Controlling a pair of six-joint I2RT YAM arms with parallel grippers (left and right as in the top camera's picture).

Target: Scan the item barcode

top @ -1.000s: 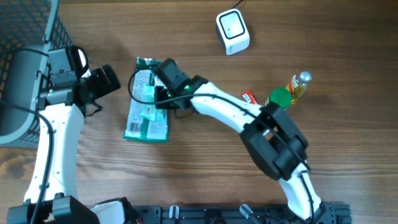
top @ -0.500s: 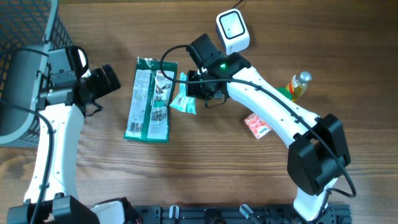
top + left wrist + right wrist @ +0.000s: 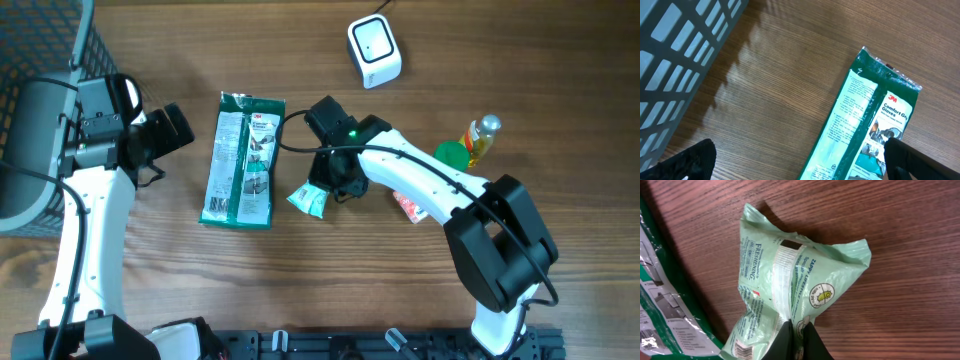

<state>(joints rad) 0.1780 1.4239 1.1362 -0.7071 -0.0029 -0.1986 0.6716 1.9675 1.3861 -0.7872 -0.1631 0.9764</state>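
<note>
A small pale-green packet point(image 3: 308, 200) hangs pinched in my right gripper point(image 3: 322, 190), just right of the green glove pack point(image 3: 241, 160). In the right wrist view the packet point(image 3: 790, 280) is crumpled, its seam between my shut fingertips point(image 3: 796, 332), and a barcode shows at its lower left corner. The white scanner point(image 3: 374, 50) stands at the back of the table, well away from the packet. My left gripper point(image 3: 170, 128) is open to the left of the glove pack point(image 3: 865, 125), holding nothing; its two fingers point(image 3: 690, 160) show at the bottom corners of the left wrist view.
A dark mesh basket point(image 3: 40, 60) stands at the far left. A bottle with a green cap point(image 3: 470, 145) and a small red packet point(image 3: 410, 205) lie to the right, partly behind my right arm.
My right gripper lifted the pale-green packet off the glove pack, swung it up toward the scanner, then brought it back down to the right of the pack. The left arm stayed still.
</note>
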